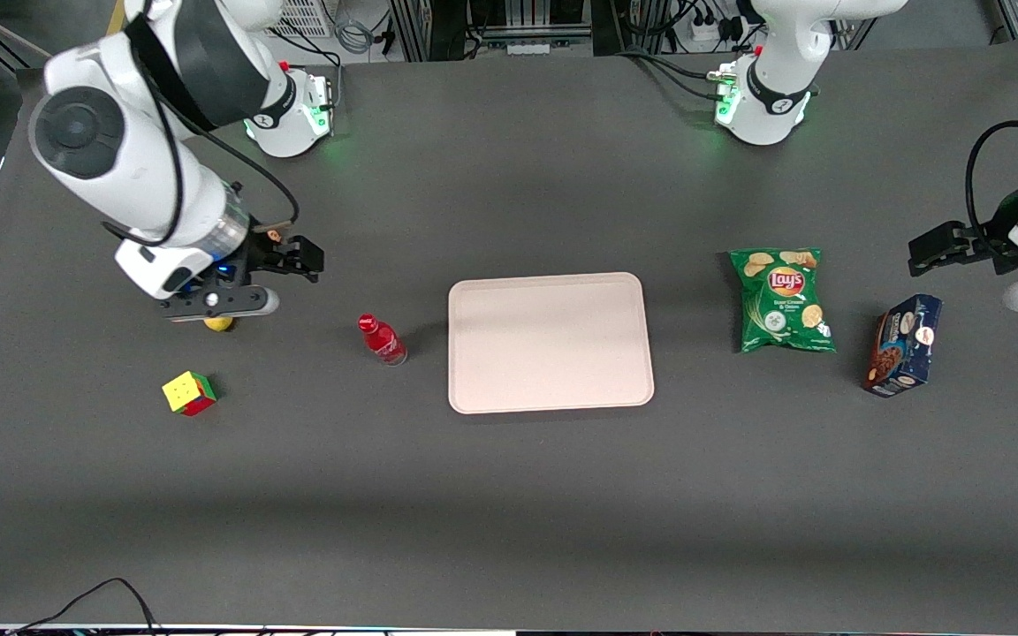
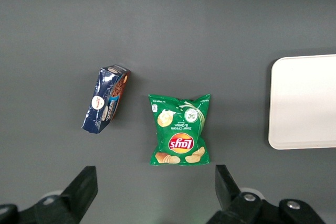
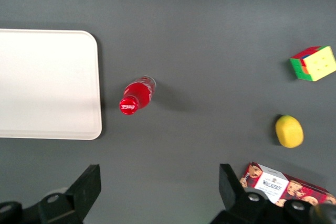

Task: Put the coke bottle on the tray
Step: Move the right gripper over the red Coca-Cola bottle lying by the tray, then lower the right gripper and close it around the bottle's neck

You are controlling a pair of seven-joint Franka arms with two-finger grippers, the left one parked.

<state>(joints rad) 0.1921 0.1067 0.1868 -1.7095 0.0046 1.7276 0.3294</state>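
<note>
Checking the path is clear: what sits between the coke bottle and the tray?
Nothing: only bare table separates the coke bottle from the tray, seen in the right wrist view. The open gripper hangs above the table.

Front view: blue cookie box [image 1: 902, 345] at four o'clock of the chip bag [image 1: 781, 300]; puzzle cube [image 1: 189, 393] at seven o'clock of the lemon [image 1: 218, 323].

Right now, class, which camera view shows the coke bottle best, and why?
The front view: the coke bottle stands upright on the table beside the tray, with cap, label and clear base visible. The right wrist view looks down onto its cap. The left wrist view misses it. The open tool hovers away toward the working arm's end.
</note>
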